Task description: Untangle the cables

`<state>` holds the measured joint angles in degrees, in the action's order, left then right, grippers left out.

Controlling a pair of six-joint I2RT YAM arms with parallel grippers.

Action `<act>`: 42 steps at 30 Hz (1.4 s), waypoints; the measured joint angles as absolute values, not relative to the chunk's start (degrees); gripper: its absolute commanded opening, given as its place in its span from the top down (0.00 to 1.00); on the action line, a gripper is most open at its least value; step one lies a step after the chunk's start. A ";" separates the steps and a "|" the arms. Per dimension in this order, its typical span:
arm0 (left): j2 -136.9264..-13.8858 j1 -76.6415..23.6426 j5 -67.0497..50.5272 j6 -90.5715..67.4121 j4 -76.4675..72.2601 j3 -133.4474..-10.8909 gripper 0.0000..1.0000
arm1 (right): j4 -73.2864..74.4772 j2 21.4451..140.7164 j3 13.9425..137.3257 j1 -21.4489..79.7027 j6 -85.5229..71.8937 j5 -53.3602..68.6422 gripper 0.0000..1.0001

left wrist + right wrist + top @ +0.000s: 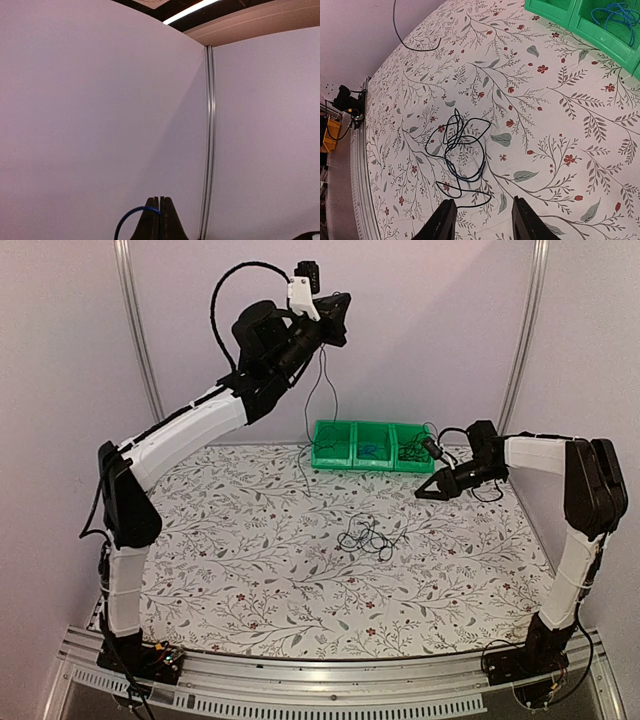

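A small loose tangle of thin dark cables (365, 537) lies on the flowered table, near its middle. My left gripper (335, 310) is raised high near the back wall. It is shut on a thin blue cable (134, 209), whose loop curls out beside the closed fingertips of the left gripper (160, 199). That cable (321, 362) hangs from it down toward the table. My right gripper (425, 492) hovers right of the tangle, open and holding nothing. The right wrist view shows the tangle (462, 150) just ahead of the right gripper (482, 220).
A green tray of three bins (340, 455) stands at the back of the table. Its middle bin holds a blue cable (615, 15) and its right bin a dark one (412, 452). A loose cable end (420, 49) lies at the far side. Walls enclose the table.
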<state>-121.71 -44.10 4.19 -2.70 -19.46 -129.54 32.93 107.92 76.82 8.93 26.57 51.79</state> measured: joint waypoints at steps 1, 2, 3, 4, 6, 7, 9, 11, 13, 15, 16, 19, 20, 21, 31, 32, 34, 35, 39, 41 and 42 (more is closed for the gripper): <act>-122.87 -43.33 4.21 -3.07 -20.60 -129.54 1.00 | 33.26 107.92 76.79 8.93 26.55 51.90 0.58; -123.72 -42.70 4.27 -3.36 -21.23 -129.54 1.00 | 33.47 107.94 76.75 8.93 26.52 52.07 0.58; -124.86 -41.85 4.32 -3.70 -22.31 -129.67 1.00 | 33.56 107.92 76.66 8.93 26.46 52.18 0.58; -125.84 -41.15 4.32 -4.12 -23.09 -129.88 1.00 | 33.67 107.87 76.55 8.93 26.33 52.36 0.58; -128.25 -39.68 4.21 -4.84 -24.60 -131.33 1.00 | 33.85 107.74 76.20 8.93 26.09 52.56 0.58; -129.54 -38.96 4.14 -5.32 -25.10 -132.20 1.00 | 33.91 107.68 76.01 8.93 25.91 52.69 0.58; -132.14 -37.69 4.08 -6.02 -26.50 -134.45 1.00 | 34.22 107.61 75.64 8.93 25.67 52.82 0.58; -134.63 -36.60 4.10 -6.76 -28.14 -136.77 1.00 | 34.65 107.61 75.33 8.93 25.50 52.88 0.59; -137.27 -35.68 4.19 -7.68 -29.89 -139.55 1.00 | 35.14 107.61 75.29 8.93 25.47 52.88 0.58; -140.11 -34.89 4.60 -9.08 -31.64 -143.06 1.00 | 35.44 107.61 75.29 8.93 25.50 52.88 0.59; -141.18 -34.57 4.86 -10.02 -32.51 -144.35 1.00 | 35.64 107.63 75.29 8.93 25.50 52.86 0.59; -143.39 -33.74 5.74 -14.11 -35.42 -146.39 1.00 | 35.86 107.63 75.29 8.93 25.47 52.90 0.59; -143.76 -33.45 5.91 -15.73 -36.58 -146.45 1.00 | 35.90 107.63 75.29 8.93 25.47 52.90 0.59; -144.11 -33.15 6.17 -17.37 -37.58 -146.45 1.00 | 35.92 107.66 75.29 8.93 25.45 52.93 0.60; -145.21 -31.86 5.76 -24.69 -41.34 -144.35 1.00 | 36.80 108.01 84.36 9.72 26.17 50.39 0.61; -145.18 -31.90 5.23 -24.75 -41.30 -143.74 1.00 | 35.64 108.03 86.15 9.76 26.24 48.84 0.62; -144.77 -32.14 4.21 -24.64 -40.88 -141.97 1.00 | 32.62 108.25 88.25 9.91 26.26 45.93 0.64; -144.09 -32.32 3.42 -24.29 -40.16 -140.55 1.00 | 30.94 108.60 89.01 9.93 26.06 44.29 0.63; -139.59 -33.80 0.62 -21.87 -35.88 -135.57 1.00 | 24.05 112.79 93.01 9.96 23.55 37.65 0.60; -135.11 -35.20 -0.62 -20.14 -33.34 -131.83 1.00 | 22.94 116.88 95.72 9.96 22.17 35.40 0.57; -131.96 -36.21 -1.21 -19.22 -31.88 -129.62 1.00 | 22.15 118.91 97.54 9.98 21.23 34.33 0.56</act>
<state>-131.96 -36.21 -1.21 -19.22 -31.88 -129.62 22.15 118.91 97.54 9.98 21.23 34.33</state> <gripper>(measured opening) 0.018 0.405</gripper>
